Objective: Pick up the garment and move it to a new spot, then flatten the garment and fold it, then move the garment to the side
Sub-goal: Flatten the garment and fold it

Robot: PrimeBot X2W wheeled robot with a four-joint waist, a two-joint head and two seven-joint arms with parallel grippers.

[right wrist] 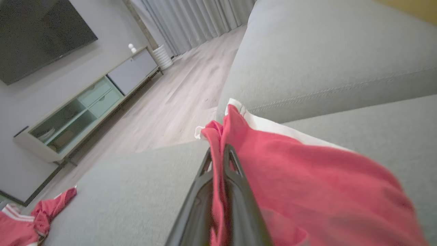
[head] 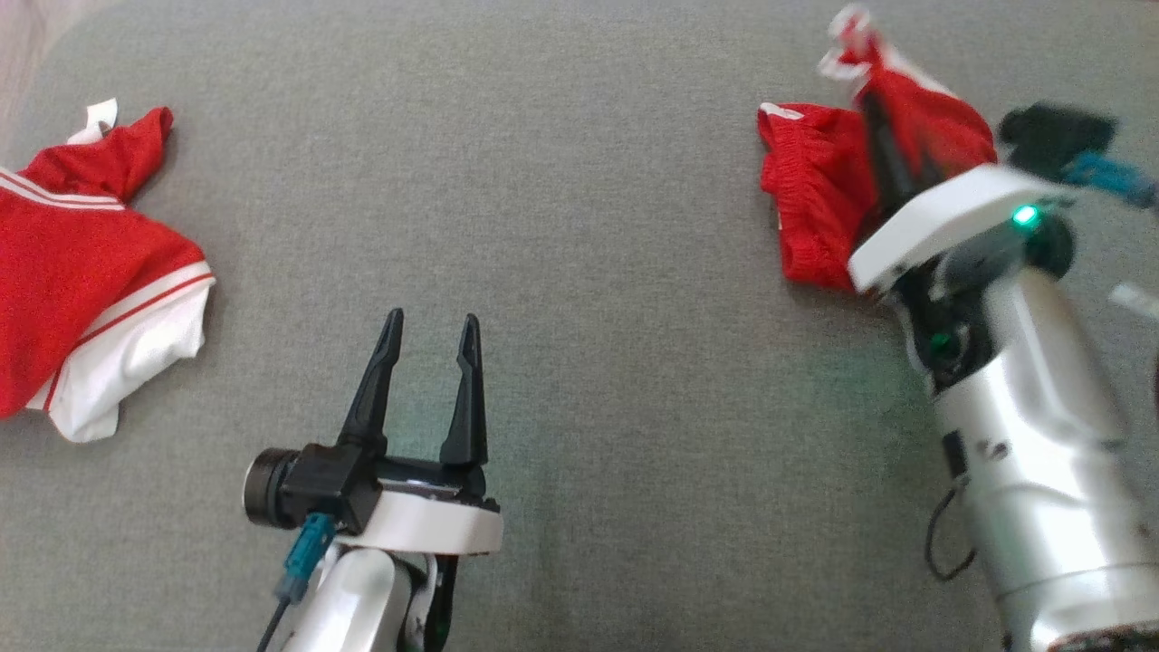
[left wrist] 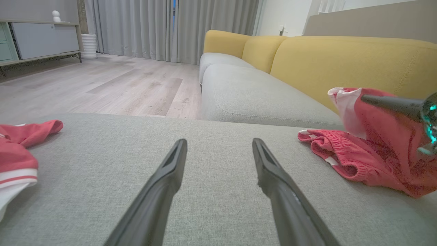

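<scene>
On the grey sofa seat [head: 589, 181] lie two red pieces of clothing. The large jersey [head: 81, 272], likely soft, light and floppy, sits crumpled well left of the open, empty left gripper [head: 433, 317], a hemmed edge probably its surest hold. The right gripper [right wrist: 219, 150] is clamped on the smaller shorts [head: 815, 208].

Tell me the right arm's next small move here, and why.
Probably raise the right gripper a little: it is shut on the smaller red piece, whose waistband end lies bunched on the grey cushion. The left gripper is open, holding nothing.
</scene>
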